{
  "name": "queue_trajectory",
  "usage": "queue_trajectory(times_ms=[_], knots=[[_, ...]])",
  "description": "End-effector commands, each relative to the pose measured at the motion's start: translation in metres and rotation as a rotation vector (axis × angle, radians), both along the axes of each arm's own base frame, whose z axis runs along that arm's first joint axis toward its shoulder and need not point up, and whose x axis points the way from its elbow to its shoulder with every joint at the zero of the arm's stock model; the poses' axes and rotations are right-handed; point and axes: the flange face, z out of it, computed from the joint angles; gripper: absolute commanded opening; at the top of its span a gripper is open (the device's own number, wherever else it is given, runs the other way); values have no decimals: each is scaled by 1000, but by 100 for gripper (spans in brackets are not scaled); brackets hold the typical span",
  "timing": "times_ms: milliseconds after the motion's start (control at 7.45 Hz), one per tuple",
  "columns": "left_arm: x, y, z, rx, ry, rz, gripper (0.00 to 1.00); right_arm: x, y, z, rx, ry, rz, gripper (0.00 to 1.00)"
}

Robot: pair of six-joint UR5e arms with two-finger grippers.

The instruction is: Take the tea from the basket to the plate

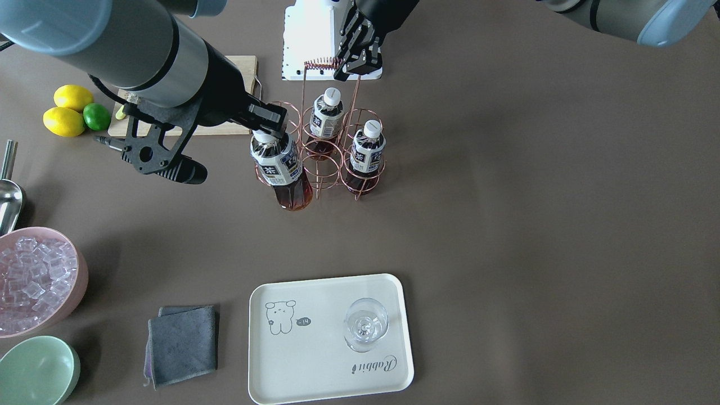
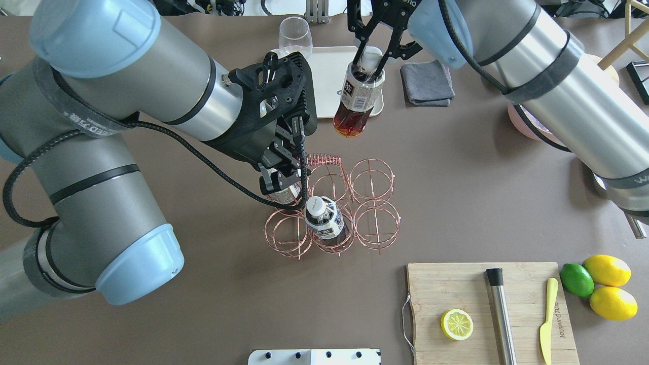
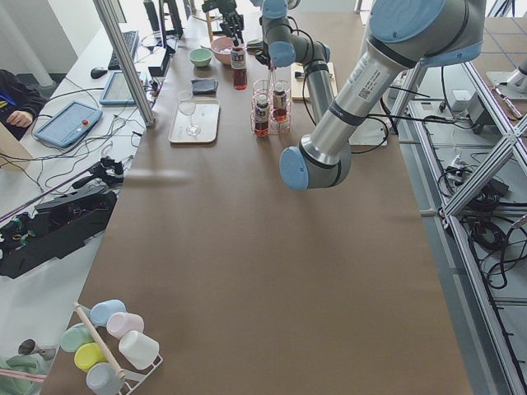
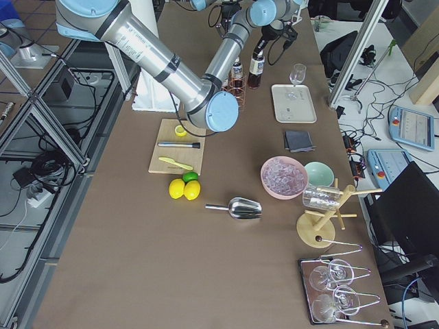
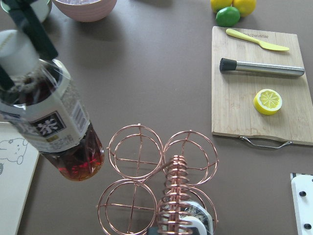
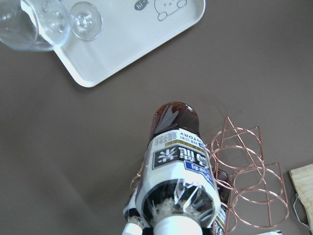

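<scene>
**Colours and patterns, table lot**

tea (image 1: 278, 166): dark brown liquid, white cap, white-and-dark printed label.
plate (image 1: 315, 360): cream, dark line-drawn bear, dark "Rabbit" script.
basket (image 2: 376, 218): copper-pink wire.
table (image 1: 506, 225): plain grey-brown.
cloth (image 1: 183, 343): dark grey.
pink bowl (image 1: 79, 292): pale pink, clear ice (image 1: 28, 275) inside.
mint bowl (image 1: 39, 374): pale green.
lemons (image 1: 64, 122): yellow.
lime (image 1: 97, 116): green.
cutting board (image 2: 456, 289): light wood grain.
arms (image 2: 152, 91): silver-grey, pale blue caps.

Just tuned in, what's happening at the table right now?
The right gripper has its jaws shut on the cap end of a tea bottle, held in the air clear of the basket and short of the plate. The left gripper grips the basket's handle. Two more bottles stand in the basket; a wine glass stands on the plate.
</scene>
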Motion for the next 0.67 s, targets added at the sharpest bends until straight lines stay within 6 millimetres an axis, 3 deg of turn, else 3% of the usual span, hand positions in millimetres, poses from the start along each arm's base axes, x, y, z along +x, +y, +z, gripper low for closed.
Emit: queue_trajectory(times_ms=[0,134,268,537], knots=[[-18,-5,-4,5,10,-23,0,-9,-121,40,87,-14,17,0],[-29,-7,-2,8,15,-34,0,-18,-147,70,112,-25,27,0],[-42,-8,1,12,19,-51,0,-24,-164,86,142,2,35,0],[-75,-32,15,4,1,-122,0,-50,-189,121,264,34,17,0]])
